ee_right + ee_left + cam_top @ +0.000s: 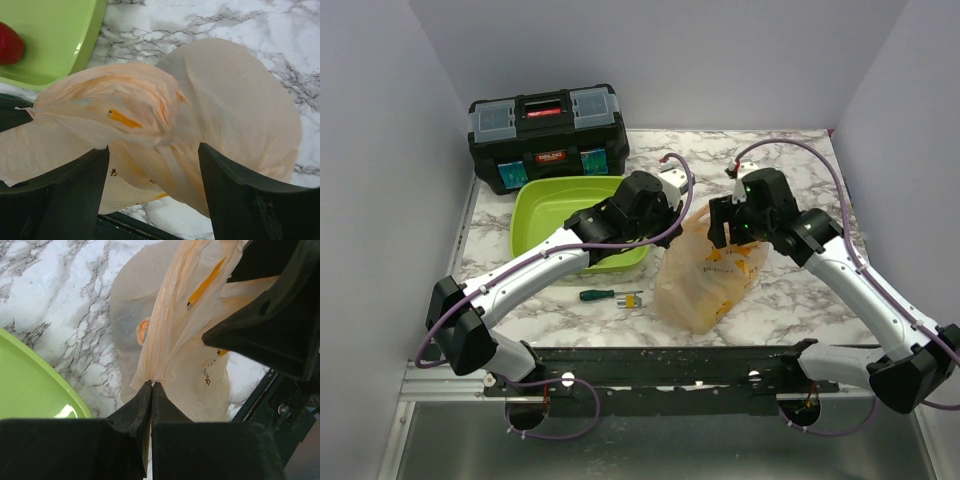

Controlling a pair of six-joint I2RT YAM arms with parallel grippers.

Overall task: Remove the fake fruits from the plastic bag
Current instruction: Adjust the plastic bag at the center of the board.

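Thin translucent peach-orange plastic bag (710,275) lies between the arms, just right of the lime-green plastic tray (535,205); left gripper (151,385) pinched tight on a fold of its film; right gripper (152,149) spread wide above it, holding nothing; what looks like one orange fake fruit (143,332) shows dimly through the film, others hidden. Risks: film slips or tears at that thin pinch; right jaws catch film, not fruit. White grey-veined marble-look tabletop (800,290); plain pale walls; black toolbox (548,135) back left.
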